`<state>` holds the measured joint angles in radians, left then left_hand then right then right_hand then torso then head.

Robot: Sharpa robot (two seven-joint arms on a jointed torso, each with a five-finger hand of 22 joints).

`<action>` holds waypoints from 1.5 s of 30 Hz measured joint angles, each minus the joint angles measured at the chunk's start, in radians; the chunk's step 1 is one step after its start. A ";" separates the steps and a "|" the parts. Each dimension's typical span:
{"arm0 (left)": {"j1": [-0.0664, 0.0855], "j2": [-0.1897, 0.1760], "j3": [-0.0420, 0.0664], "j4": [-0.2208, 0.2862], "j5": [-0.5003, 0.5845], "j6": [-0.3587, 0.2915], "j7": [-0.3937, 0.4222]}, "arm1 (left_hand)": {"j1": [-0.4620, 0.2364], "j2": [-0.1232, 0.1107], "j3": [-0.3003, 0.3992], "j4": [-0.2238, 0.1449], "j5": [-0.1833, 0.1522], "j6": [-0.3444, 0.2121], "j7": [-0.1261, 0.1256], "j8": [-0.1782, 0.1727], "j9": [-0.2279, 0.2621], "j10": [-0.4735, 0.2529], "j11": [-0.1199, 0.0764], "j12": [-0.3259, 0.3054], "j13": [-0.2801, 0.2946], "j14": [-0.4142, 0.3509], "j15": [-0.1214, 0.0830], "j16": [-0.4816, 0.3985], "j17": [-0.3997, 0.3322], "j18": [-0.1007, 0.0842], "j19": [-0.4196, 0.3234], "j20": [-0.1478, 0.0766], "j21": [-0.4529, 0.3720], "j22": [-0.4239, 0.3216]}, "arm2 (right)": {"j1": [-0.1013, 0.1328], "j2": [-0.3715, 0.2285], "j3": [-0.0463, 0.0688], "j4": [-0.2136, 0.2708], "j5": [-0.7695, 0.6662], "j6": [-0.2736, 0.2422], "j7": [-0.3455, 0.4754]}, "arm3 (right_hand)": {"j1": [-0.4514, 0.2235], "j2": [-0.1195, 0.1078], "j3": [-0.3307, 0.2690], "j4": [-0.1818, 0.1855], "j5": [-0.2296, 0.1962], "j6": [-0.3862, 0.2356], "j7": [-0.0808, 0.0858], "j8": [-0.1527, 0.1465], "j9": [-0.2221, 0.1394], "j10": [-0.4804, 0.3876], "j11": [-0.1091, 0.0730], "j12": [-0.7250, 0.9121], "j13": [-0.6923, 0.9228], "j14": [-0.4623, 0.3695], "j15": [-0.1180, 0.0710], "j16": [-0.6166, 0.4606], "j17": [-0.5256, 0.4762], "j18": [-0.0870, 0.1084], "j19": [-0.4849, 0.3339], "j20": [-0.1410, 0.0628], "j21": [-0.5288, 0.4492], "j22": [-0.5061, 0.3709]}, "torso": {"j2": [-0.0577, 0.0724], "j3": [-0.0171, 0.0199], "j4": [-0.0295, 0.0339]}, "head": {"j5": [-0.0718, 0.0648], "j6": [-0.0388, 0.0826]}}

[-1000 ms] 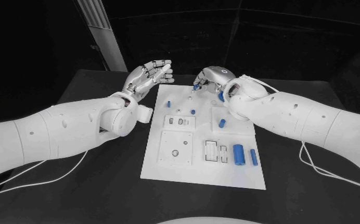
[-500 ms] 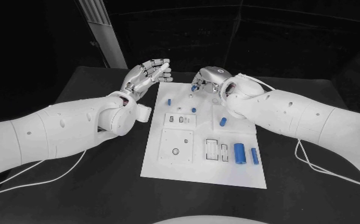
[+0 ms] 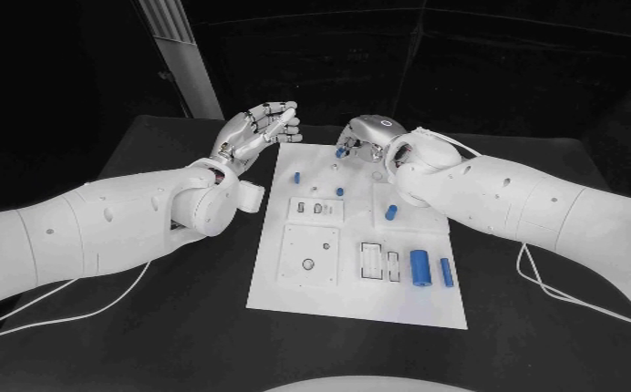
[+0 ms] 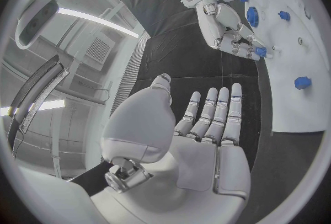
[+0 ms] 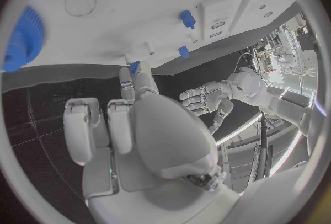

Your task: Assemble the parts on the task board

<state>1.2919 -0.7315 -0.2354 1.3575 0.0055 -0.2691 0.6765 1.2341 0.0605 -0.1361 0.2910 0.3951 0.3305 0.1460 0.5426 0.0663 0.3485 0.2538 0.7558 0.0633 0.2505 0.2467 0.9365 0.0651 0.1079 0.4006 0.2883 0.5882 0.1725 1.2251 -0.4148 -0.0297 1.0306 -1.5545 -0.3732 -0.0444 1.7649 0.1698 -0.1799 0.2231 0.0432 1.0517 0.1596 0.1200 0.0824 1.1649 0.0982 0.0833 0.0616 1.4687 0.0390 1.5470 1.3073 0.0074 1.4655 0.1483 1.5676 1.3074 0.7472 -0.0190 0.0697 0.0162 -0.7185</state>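
since a second ago your right hand [image 3: 369, 136] has crept slightly to the left over the task board [image 3: 329, 296], while your left hand [image 3: 259, 132] has barely shifted and the parts on the board lie as they did. your right hand pinches a small blue part [image 3: 342, 150] between thumb and fingertip, the other fingers curled beside it; the left wrist view shows that part [image 4: 260, 51] at the fingertips, just above the board's far edge. your left hand hovers just off the board's far left corner, palm bare, fingers [image 4: 219, 113] straight and side by side, holding nothing. on the board, a large blue cylinder [image 3: 419, 269] and a slimmer blue piece [image 3: 445, 273] lie near its right edge, well apart from both hands.
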 measured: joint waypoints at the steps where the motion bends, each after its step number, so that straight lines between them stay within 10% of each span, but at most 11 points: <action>1: 0.000 0.000 0.000 0.000 0.000 0.000 0.000 | 0.000 0.000 0.000 0.000 0.000 0.000 0.000 0.000 0.000 0.000 0.000 0.000 0.000 0.000 0.000 0.000 0.000 0.000 0.000 0.000 0.000 0.000 | 0.000 0.000 0.000 -0.001 -0.003 -0.001 -0.003 | 0.000 0.000 0.000 0.000 0.000 0.000 0.000 0.000 0.000 0.000 0.000 0.000 0.000 0.000 0.000 0.000 0.000 0.000 0.000 0.000 0.000 0.000 | 0.000 0.0000 0.0000 | -0.001 0.000; 45: 0.000 -0.001 0.000 0.000 0.000 0.000 0.000 | 0.000 0.000 0.000 0.000 0.000 0.000 0.000 0.000 -0.001 0.000 0.000 0.000 0.000 0.000 0.000 0.000 0.000 0.000 0.000 0.000 0.000 0.000 | 0.001 0.059 0.002 -0.084 -0.024 0.004 -0.038 | 0.000 0.000 0.001 0.004 0.001 -0.004 -0.001 -0.008 -0.003 0.000 0.000 -0.012 0.000 0.000 0.000 0.000 0.001 0.000 0.000 0.000 0.000 0.000 | 0.000 -0.0005 0.0012 | -0.013 -0.006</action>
<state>1.2921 -0.7330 -0.2354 1.3575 0.0055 -0.2691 0.6765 1.2341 0.0605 -0.1361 0.2910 0.3951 0.3305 0.1460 0.5426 0.0655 0.3485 0.2539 0.7558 0.0633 0.2505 0.2467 0.9365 0.0651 0.1079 0.4006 0.2883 0.5882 0.1726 1.2265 -0.3561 -0.0282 0.9469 -1.5781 -0.3688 -0.0819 1.7648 0.1697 -0.1786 0.2274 0.0442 1.0478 0.1587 0.1119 0.0792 1.1649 0.0982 0.0714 0.0617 1.4687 0.0391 1.5471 1.3079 0.0075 1.4654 0.1483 1.5676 1.3073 0.7476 -0.0195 0.0709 0.0028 -0.7244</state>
